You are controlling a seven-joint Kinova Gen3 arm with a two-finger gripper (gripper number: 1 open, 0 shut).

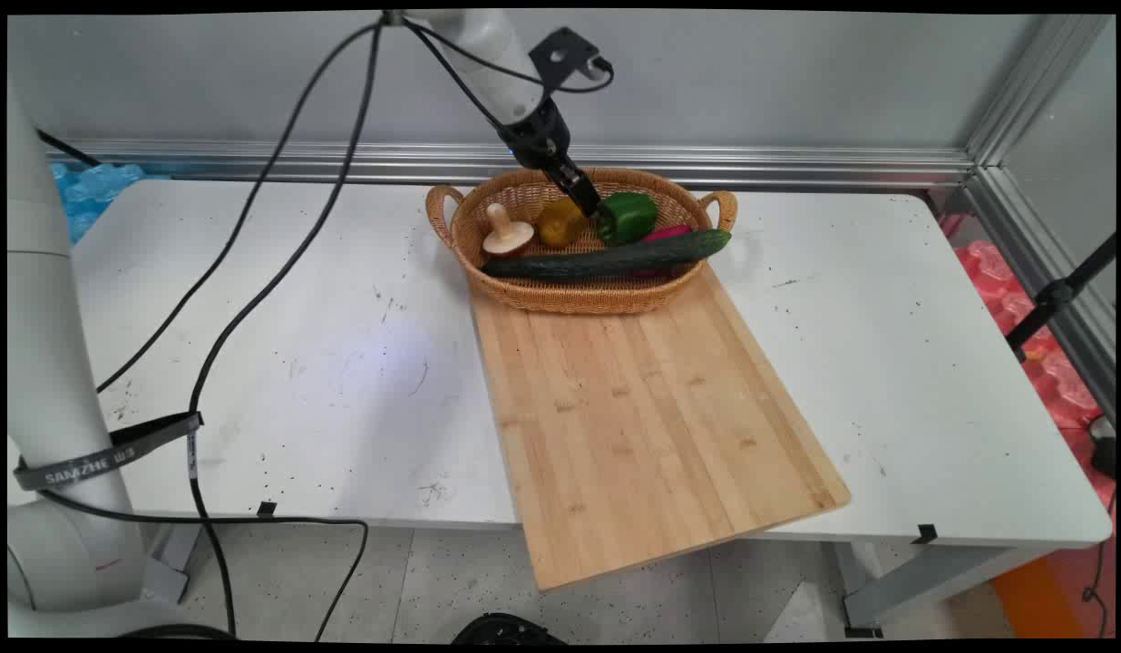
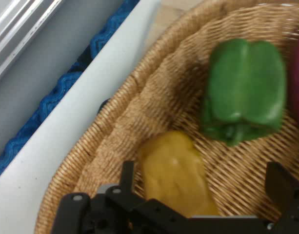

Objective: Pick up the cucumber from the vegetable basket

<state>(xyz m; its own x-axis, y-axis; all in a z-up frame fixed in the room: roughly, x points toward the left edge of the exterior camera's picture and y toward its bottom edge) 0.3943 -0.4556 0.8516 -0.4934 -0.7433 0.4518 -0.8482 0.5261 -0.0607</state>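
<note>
A: Where is the claw (image 1: 586, 201) seen?

B: It is seen at the upper middle of the main view, lowered into the wicker basket (image 1: 560, 292), between the yellow pepper (image 1: 560, 223) and the green pepper (image 1: 628, 217). In the hand view its fingers (image 2: 127, 176) are spread apart, with the yellow pepper (image 2: 174, 171) lying between them at the bottom middle of the frame. Nothing is clamped yet.

A: What else is held by the basket?

B: A mushroom (image 1: 507, 232) is set at the left, a long cucumber (image 1: 606, 259) is laid across the front, and a purple-red piece (image 1: 666, 233), too hidden to be named, is tucked behind it. The basket rests on the far end of a wooden cutting board (image 1: 647, 408), which lies on the white desk (image 1: 279, 363).

A: If the yellow pepper is the thing being approached, how would a good grip be judged?

B: The pepper would best be centred between the fingers before any closing, as the left one looks nearer to it. The basket weave (image 2: 139, 107) beneath should be cleared by the fingertips, and the green pepper (image 2: 244, 90), just beside, should not be nudged. A smooth, rounded skin is suggested, so a grip across the widest part would likely be steadier
</note>
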